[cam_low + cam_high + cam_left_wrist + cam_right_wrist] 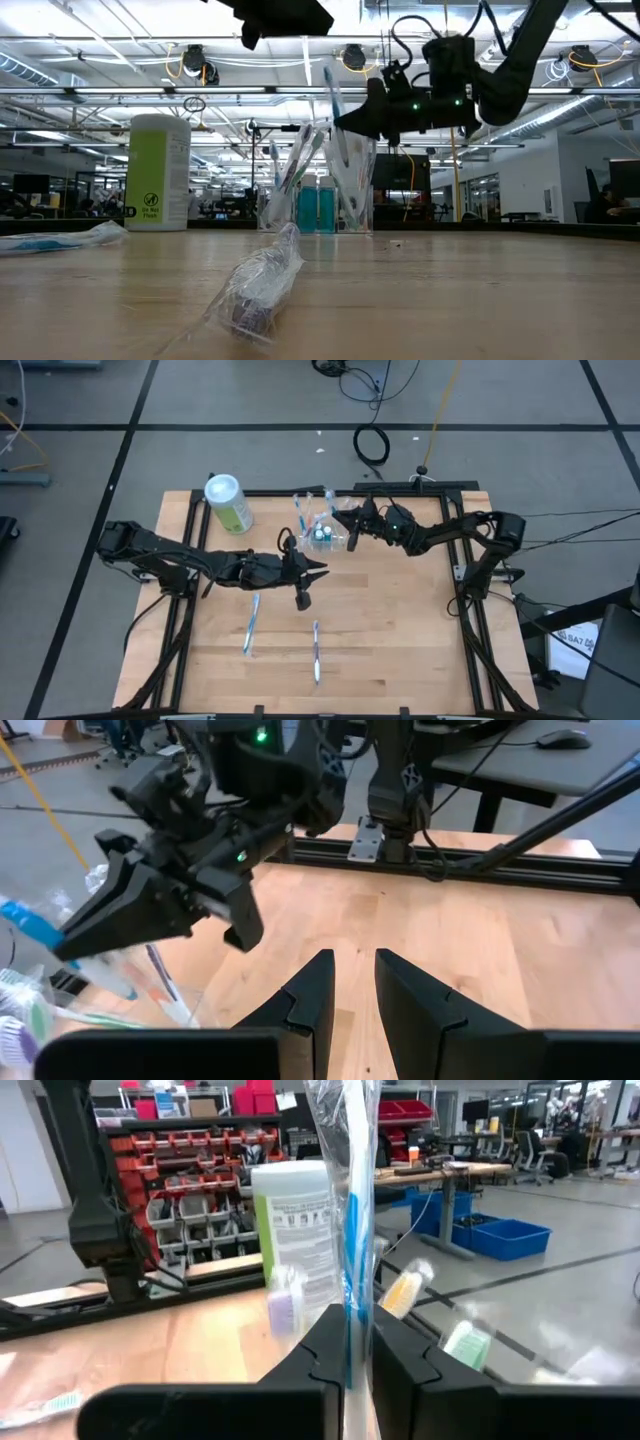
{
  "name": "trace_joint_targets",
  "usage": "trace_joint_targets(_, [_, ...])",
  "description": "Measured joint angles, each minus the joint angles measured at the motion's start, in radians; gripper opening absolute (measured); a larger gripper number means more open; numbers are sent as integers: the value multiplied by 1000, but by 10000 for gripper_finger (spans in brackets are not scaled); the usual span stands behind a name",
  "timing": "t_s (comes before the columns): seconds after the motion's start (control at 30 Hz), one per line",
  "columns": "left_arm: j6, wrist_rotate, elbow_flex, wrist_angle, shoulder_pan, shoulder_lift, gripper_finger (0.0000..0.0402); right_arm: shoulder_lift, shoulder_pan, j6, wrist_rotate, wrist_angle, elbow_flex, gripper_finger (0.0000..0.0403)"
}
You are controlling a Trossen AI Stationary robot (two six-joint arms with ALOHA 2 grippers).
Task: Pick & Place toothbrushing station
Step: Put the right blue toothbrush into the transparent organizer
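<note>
I'm seeing the clear toothbrushing station (325, 535) standing at the far middle of the bench (400, 630), my right claw (347, 517) pinching a wrapped toothbrush (350, 1200) over it, my left claw (318, 569) hanging nearby, parted, gripping nothing, green canister (228, 502) beside

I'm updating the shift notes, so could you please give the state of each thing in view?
Right gripper: shut on a wrapped toothbrush above the toothbrush holder.
Left gripper: slightly open, empty.
Toothbrush holder: upright, brushes inside.
Green canister: upright, lid on.
Two wrapped toothbrushes: lying flat.
</note>
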Motion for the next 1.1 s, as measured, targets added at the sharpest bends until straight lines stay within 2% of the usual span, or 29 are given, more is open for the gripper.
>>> trace_joint_targets(0.33, [12, 0, 0, -2, -2, 0, 83, 132, 0, 49, 2, 119, 0, 14])
trace_joint_targets(0.5, [13, 0, 0, -4, -2, 0, 83, 132, 1, 45, 3, 127, -4, 14])
trace_joint_targets(0.87, [16, 0, 0, -11, 2, 4, 83, 131, -3, 75, 13, 237, -108, 14])
trace_joint_targets(1.1, [16, 0, 0, -1, 3, 4, 83, 132, -3, 82, 12, 237, -111, 14])
